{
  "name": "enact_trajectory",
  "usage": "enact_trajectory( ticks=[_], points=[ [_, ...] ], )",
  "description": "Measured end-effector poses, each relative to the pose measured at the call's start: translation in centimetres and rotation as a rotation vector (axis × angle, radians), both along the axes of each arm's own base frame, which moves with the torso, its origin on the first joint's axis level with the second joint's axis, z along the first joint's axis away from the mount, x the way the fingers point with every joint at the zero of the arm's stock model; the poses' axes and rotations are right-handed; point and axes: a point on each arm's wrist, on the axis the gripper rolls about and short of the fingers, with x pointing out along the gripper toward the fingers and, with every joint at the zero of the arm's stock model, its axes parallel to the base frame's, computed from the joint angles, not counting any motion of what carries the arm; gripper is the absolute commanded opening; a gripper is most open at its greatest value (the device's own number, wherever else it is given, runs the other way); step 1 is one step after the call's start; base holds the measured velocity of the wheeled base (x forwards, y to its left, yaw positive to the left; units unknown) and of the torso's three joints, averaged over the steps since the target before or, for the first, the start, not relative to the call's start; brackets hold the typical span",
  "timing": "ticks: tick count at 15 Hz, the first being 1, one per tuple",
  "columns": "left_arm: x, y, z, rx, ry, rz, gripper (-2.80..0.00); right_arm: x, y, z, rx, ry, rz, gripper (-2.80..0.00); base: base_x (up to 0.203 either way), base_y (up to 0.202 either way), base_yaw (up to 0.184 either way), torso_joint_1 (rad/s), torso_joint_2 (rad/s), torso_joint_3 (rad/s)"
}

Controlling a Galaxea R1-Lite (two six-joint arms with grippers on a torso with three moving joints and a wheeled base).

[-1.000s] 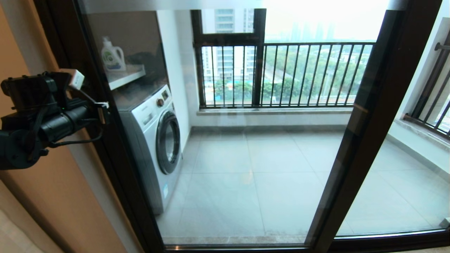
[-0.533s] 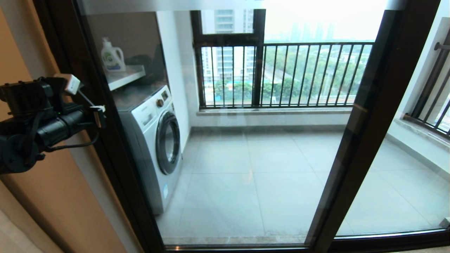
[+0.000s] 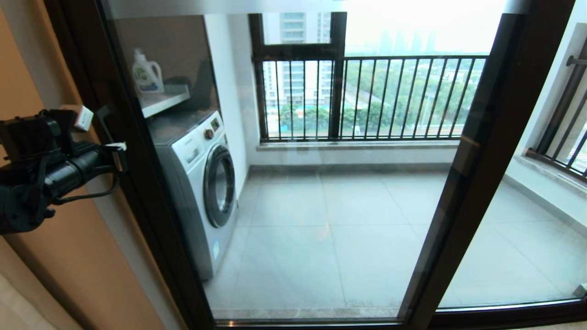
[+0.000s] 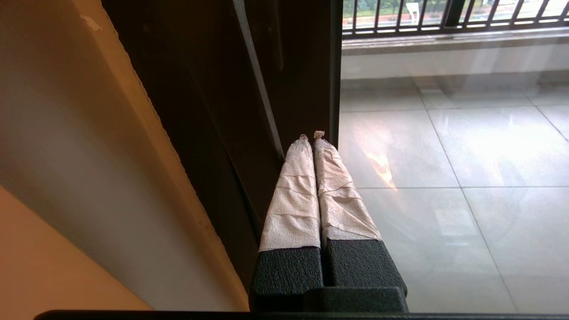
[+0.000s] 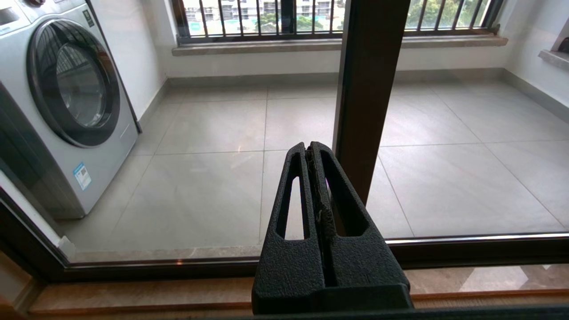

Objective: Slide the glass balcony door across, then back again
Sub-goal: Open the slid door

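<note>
The glass balcony door [image 3: 344, 206] is a tall clear pane in a dark frame and fills most of the head view. Its left stile [image 3: 137, 192] runs beside the orange wall and carries a dark bar handle [image 3: 104, 120]. My left gripper [image 3: 118, 150] is raised at handle height. Its tape-wrapped fingers are shut on nothing, and their tips [image 4: 311, 135] point at the dark stile [image 4: 293, 66] close to the glass edge; I cannot tell if they touch. My right gripper [image 5: 310, 146] is shut and empty, held low before the door's other dark stile [image 5: 369, 89].
Behind the glass stand a washing machine [image 3: 202, 183], a shelf with a detergent bottle [image 3: 146, 73] and a window with black railing bars [image 3: 390, 96]. An orange wall [image 3: 55, 256] is close on the left. The door track [image 5: 178, 262] runs along the floor.
My left arm has drifted left and slightly down, so its fingertips sit further from the glass. The door frame stands in the same place.
</note>
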Motion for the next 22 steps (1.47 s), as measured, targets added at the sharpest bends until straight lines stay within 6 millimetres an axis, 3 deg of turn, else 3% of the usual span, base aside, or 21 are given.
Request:
enact_trajectory(
  ticks=[12, 19, 22],
  points=[
    [-0.4, 0.9, -0.1, -0.006, 0.01, -0.006, -2.8, 0.0, 0.0, 0.0, 0.0, 0.0, 0.0, -2.8, 0.0, 0.0, 0.0, 0.0, 0.0, 0.0],
    [-2.3, -4.2, 2.7, 0.004, -0.061, -0.144, -2.8, 0.0, 0.0, 0.0, 0.0, 0.0, 0.0, -2.8, 0.0, 0.0, 0.0, 0.0, 0.0, 0.0],
    [-3.4, -5.2, 3.8, 0.009, -0.091, -0.169, -2.8, 0.0, 0.0, 0.0, 0.0, 0.0, 0.0, -2.8, 0.0, 0.0, 0.0, 0.0, 0.0, 0.0]
  ],
)
